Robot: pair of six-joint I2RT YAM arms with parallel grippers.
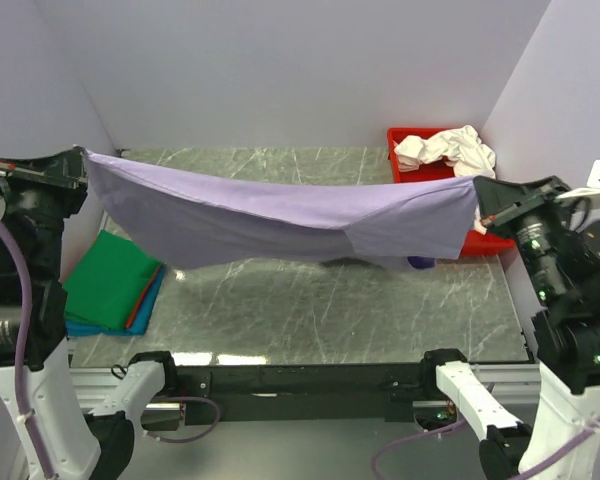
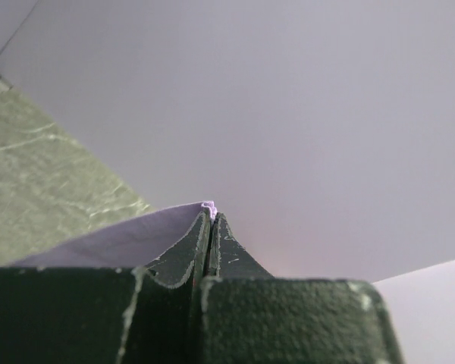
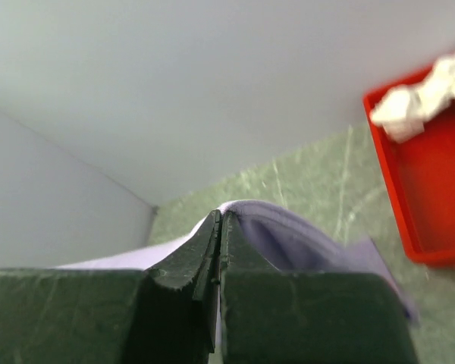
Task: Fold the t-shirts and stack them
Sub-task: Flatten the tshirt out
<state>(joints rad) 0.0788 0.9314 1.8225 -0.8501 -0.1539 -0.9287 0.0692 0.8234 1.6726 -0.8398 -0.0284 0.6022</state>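
The soft lavender-purple cloth t-shirt (image 1: 280,215) hangs stretched above the grey-green marbled table (image 1: 330,310), sagging in the middle; the left gripper (image 1: 82,153) is clenched on one end, the right gripper (image 1: 477,187) on the other; the shirt looks light and limp, best held at corners or hem so it spreads flat; one folded bright green shirt (image 1: 105,280) tops a pile at the table's left, over one blue shirt (image 1: 152,308) and one thin red-orange edge (image 1: 136,311); one crumpled creamy white bundle (image 1: 450,150) lies in the single red plastic tray (image 1: 402,140); five shirts, it seems.
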